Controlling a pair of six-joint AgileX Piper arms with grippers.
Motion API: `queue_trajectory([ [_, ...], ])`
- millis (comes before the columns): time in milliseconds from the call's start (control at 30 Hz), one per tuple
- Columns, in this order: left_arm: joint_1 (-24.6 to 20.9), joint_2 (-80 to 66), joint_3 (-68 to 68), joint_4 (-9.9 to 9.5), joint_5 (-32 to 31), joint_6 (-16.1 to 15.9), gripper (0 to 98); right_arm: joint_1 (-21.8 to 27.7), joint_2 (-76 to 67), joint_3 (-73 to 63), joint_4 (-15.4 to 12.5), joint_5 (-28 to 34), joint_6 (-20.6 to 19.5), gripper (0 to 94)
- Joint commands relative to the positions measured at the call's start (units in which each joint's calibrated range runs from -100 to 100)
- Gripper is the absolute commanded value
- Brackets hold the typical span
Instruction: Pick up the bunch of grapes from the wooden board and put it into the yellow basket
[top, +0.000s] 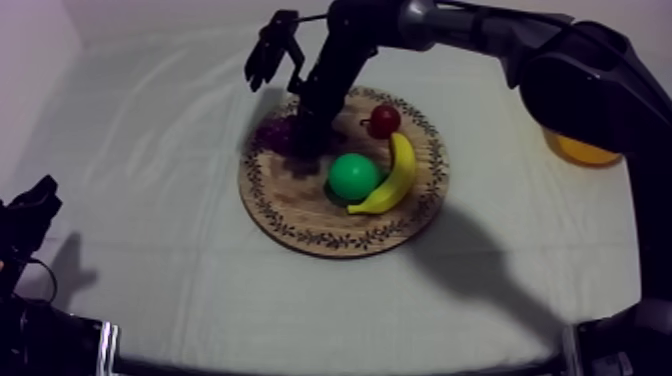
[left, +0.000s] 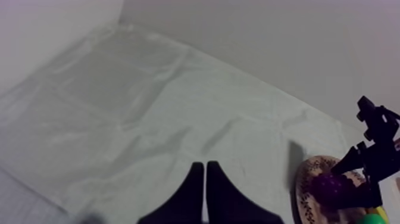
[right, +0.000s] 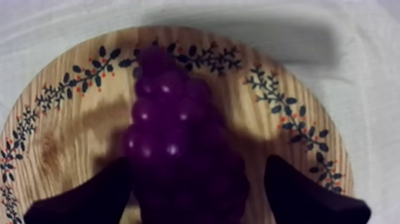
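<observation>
- Across the table (top: 150, 200), the round wooden board (top: 300, 225) sits near the middle. The yellow basket (top: 580, 150) stands well apart at the right edge, half hidden behind my right arm.
- My right arm reaches in from the upper right and comes down on the board's far-left part. It is the nearer arm to the task's fruit, and it is on the basket's side.
- My left gripper (left: 205, 190) rests low at the left, far from the board, its fingers pressed together on nothing.
- On the board's right half, a banana (top: 398, 180) curves round a round green fruit (top: 353, 176), both apart from the grapes.
- The bunch of grapes (right: 172, 149) lies on the board beside the patterned rim. Its long axis runs straight away from the right wrist.
- A small red fruit (top: 383, 121) sits at the banana's far tip.
- The right gripper (right: 193, 199) is low over the bunch. Its fingers (right: 309, 199) are spread, one at each side, with nothing gripped yet.
- Closing should press across the bunch's narrow width, which looks well lined up.
</observation>
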Motion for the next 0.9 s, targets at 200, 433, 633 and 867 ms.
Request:
queue_trajectory([
  [200,0.00,0.05,0.00,-0.03,0.06,-0.01,0.1,0.28,-1.97,1.74,0.07,1.63,0.01,41.8],
  [433,0.00,0.05,0.00,-0.03,0.06,-0.01,0.1,1.14,-11.38,10.11,-0.09,2.92,0.34,41.4],
  [633,0.00,0.05,0.00,-0.03,0.06,-0.01,0.1,2.81,-24.49,21.28,-0.29,3.17,0.41,41.2],
  [867,0.00,0.05,0.00,-0.03,0.06,-0.01,0.1,6.86,-38.03,29.51,-0.41,3.60,-0.82,39.6],
])
